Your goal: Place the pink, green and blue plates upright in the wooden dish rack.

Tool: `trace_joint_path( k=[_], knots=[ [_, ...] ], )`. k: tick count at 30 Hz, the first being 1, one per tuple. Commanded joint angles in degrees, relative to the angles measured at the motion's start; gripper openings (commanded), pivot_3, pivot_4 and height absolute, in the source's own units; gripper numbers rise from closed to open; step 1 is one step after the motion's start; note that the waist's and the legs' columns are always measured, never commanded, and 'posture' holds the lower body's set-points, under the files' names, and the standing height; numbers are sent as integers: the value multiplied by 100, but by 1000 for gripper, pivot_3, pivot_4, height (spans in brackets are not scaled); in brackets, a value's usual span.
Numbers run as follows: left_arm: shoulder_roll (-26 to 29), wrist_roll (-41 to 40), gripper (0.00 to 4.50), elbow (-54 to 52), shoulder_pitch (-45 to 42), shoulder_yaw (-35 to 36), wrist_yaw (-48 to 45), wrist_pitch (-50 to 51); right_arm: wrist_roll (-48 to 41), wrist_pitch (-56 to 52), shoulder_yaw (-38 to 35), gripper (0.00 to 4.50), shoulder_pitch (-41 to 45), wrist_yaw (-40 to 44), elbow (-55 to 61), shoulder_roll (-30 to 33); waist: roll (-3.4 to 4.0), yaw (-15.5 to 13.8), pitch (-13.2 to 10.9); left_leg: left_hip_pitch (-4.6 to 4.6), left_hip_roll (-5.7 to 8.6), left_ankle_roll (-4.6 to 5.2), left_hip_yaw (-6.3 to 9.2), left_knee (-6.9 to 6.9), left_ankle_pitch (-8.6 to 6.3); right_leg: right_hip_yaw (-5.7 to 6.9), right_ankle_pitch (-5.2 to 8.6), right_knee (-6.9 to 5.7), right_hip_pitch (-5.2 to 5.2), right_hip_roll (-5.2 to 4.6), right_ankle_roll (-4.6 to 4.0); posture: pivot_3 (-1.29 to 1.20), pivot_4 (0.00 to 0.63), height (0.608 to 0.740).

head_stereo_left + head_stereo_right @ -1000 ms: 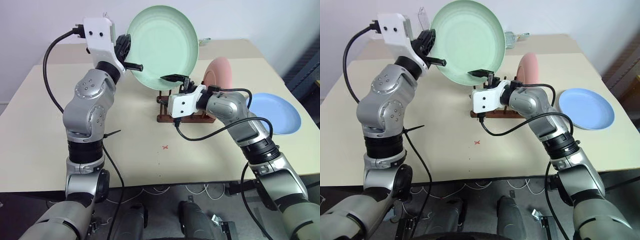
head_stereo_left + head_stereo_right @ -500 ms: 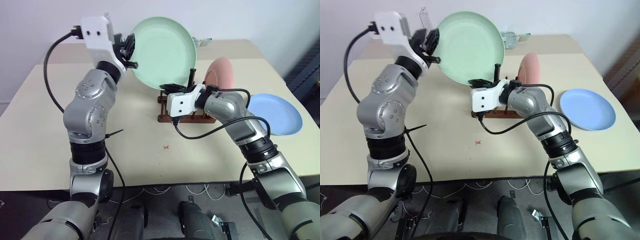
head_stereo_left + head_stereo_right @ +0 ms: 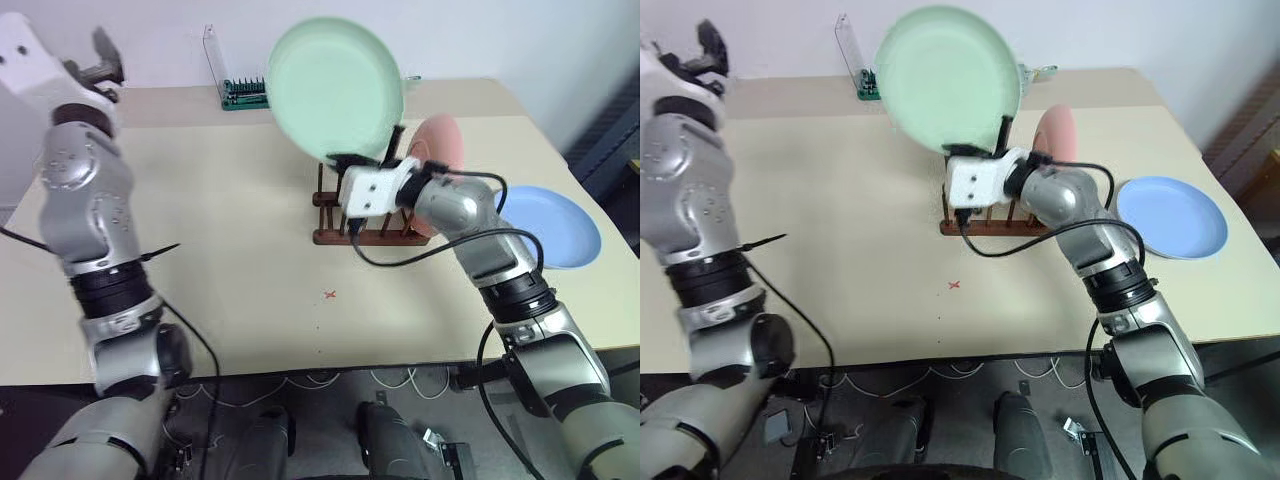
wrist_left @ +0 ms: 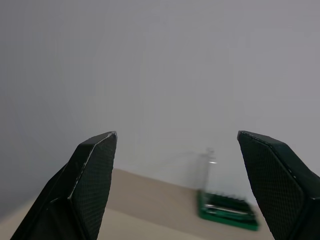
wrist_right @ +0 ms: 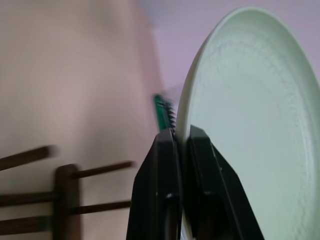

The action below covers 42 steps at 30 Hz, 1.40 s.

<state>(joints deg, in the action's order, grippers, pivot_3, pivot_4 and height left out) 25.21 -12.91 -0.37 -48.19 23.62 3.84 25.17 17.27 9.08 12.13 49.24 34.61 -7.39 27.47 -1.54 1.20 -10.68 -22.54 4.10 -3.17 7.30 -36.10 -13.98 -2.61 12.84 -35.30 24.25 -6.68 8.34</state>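
The right gripper (image 3: 1001,135) is clamped on the lower rim of the green plate (image 3: 335,87), holding it on edge above the rack (image 3: 368,214), its face toward the robot. In the right wrist view the two fingers (image 5: 162,195) pinch the plate's rim between them.

The rack sits on the counter (image 3: 240,260) just past its middle, at about 1 o'clock from the small red cross (image 3: 331,295) marked on the top. The pink plate (image 3: 441,150) stands upright in the rack at the rack's 3 o'clock end, just behind the right wrist. The blue plate (image 3: 558,226) lies flat on the counter at 3 o'clock from the rack, apart from it and near the counter's right edge.

The left gripper (image 3: 100,62) is raised far out at 9 o'clock, well apart from all three plates, its fingers (image 4: 92,180) spread wide with nothing between them. A green bit holder (image 3: 243,92) with a clear lid sits at the counter's far edge, at 11 o'clock from the rack.
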Motion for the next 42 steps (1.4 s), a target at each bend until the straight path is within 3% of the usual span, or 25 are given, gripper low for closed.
trace_joint_path(
  k=[1, 7, 12, 17, 22, 31, 42],
  knots=[
    [241, -69, 3957, 37, 634, -505, -1003, 99, -1493, -837, -852, 0, 265, 179, 851, -323, 1, -6, 1, 1, 0, 0, 0, -1, 0, 0, 0, -2, 0, 0, 0, 0, 150, 740],
    [281, -1031, 3957, -972, 2290, -850, -2803, 116, -4056, -3468, -1717, 0, -331, 276, 2552, -625, 2, -7, 0, -3, -3, 25, 16, 0, -14, 2, 0, 2, -3, 0, -2, 0, 150, 740],
    [371, -1713, 3957, -1371, 2969, -867, -3566, 469, -5500, -5062, -2301, 0, -562, -567, 3029, -945, 10, -12, -4, 1, -5, 31, 18, 4, -18, 1, -4, -21, 9, 2, -11, 0, 150, 740],
    [634, -2036, 3957, -1760, 3573, -1282, -4294, 825, -6532, -5783, -2907, 0, -712, -1542, 2960, -1402, 24, -4, 0, 10, -8, 32, 10, 9, -18, -2, -6, -22, 4, 7, -15, 0, 150, 740],
    [593, -2186, 3957, -2034, 3821, -1460, -4436, 918, -7097, -6105, -3042, 0, -731, -1950, 2792, -1422, 26, -19, -1, 7, -7, 34, 7, 5, -19, -2, -6, -20, 3, 6, -15, 0, 150, 740],
    [512, -2631, 3957, -2363, 3976, -1459, -4520, 1025, -7094, -6011, -2978, 0, -882, -2148, 2547, -1272, 26, -6, -1, 8, -8, 36, 4, 7, -20, -2, -6, -19, 4, 6, -14, 0, 150, 740],
    [476, -2535, 3957, -2435, 3954, -1721, -4444, 982, -7918, -6458, -3362, 0, -915, -3127, 2114, -1453, 28, -8, -2, 7, -9, 37, 2, 7, -20, -3, -6, -18, 4, 7, -15, 0, 150, 740]
  ],
)
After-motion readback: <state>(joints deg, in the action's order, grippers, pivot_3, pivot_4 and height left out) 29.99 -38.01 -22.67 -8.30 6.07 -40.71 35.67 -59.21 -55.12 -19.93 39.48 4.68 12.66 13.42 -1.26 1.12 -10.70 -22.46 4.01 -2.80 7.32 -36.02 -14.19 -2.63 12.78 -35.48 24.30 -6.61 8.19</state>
